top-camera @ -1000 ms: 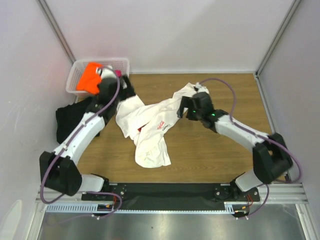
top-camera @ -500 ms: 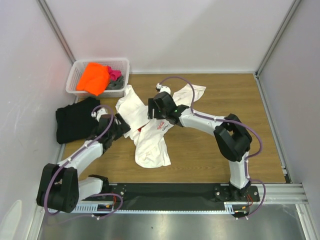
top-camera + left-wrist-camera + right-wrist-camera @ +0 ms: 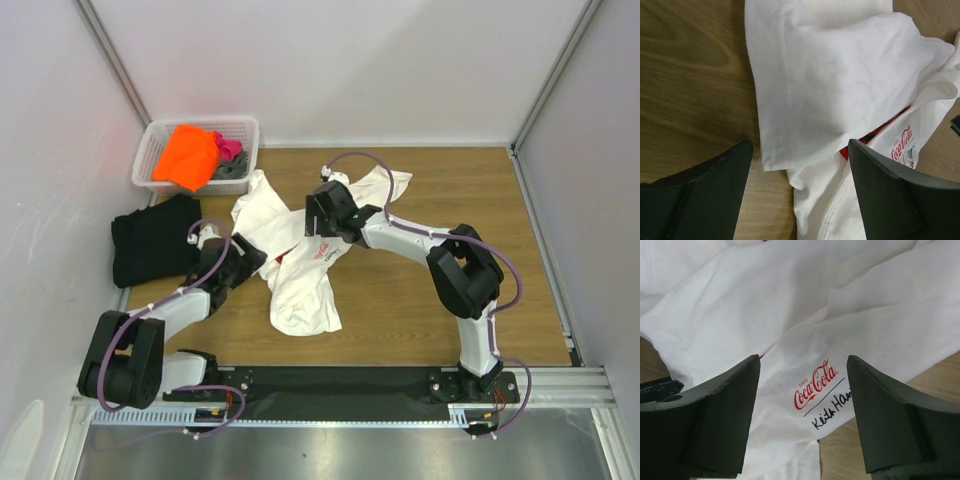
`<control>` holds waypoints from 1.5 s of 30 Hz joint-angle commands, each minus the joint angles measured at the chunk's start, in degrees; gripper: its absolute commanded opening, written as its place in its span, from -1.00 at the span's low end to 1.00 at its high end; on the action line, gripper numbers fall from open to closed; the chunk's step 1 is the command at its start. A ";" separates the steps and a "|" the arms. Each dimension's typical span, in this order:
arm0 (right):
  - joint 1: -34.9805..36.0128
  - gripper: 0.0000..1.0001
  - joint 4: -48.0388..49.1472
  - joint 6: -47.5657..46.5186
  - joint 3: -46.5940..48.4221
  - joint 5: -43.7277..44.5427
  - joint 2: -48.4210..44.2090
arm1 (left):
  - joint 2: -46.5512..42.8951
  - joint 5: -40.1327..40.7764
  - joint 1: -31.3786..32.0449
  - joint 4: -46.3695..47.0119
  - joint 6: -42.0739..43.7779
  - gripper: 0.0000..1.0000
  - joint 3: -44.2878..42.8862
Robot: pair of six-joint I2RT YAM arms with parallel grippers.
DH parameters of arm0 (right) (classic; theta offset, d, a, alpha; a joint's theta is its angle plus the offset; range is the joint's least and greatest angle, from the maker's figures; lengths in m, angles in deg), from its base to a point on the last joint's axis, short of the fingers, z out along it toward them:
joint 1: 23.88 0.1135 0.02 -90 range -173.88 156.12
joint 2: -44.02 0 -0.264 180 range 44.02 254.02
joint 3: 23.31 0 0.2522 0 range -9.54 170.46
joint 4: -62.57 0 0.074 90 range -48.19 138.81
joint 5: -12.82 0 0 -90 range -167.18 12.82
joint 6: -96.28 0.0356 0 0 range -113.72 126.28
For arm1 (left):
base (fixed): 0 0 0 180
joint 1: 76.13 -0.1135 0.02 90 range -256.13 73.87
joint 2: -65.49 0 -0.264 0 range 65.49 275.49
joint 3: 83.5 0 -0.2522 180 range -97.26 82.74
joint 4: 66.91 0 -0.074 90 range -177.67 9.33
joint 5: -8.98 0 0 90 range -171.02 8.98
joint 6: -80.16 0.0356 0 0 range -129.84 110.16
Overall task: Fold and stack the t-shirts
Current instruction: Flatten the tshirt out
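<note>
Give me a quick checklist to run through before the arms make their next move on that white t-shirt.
1. The left claw is open and empty: ok.
2. The right claw is open and empty: ok.
3. The white t-shirt lies flat for folding: not ok, it is crumpled with overlapping layers.
4. The black t-shirt lies apart from the white one: ok.
5. Either claw is touching the cloth: cannot tell.
</note>
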 commanded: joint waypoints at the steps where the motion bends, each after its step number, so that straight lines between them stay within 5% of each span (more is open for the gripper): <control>1: -0.72 0.51 0.63 0.12 -0.40 0.65 -4.13 | 1.19 -1.21 -0.48 4.49 -1.08 0.64 -0.17; 5: -0.37 0.50 1.33 0.48 -0.49 -0.93 -3.60 | 1.64 -1.21 -0.48 5.46 -1.43 0.29 -0.26; 10: 0.33 0.43 2.39 0.57 -0.40 -3.13 -2.55 | 1.20 0.81 -0.48 4.06 -0.82 -0.69 -1.40; 13: 1.30 0.36 3.09 0.57 0.30 -4.89 -1.59 | 0.85 2.30 -0.48 2.39 -0.47 -0.99 -2.54; 32: 6.13 0.35 -1.03 -2.95 9.17 -7.09 7.55 | -3.63 6.44 -0.48 -1.66 2.00 -0.99 -6.59; 35: 6.22 0.34 -1.48 -2.86 11.46 -6.91 8.96 | -3.81 6.52 -0.48 -2.27 2.00 -0.91 -6.06; 39: 6.48 0.32 -2.09 -2.95 13.48 -6.91 10.63 | -4.33 7.84 -0.48 -3.68 3.13 -0.38 -6.58; 45: 6.66 0.27 -1.65 -2.77 13.49 -7.00 11.51 | -3.37 8.46 -0.48 -2.63 3.40 -0.40 -6.67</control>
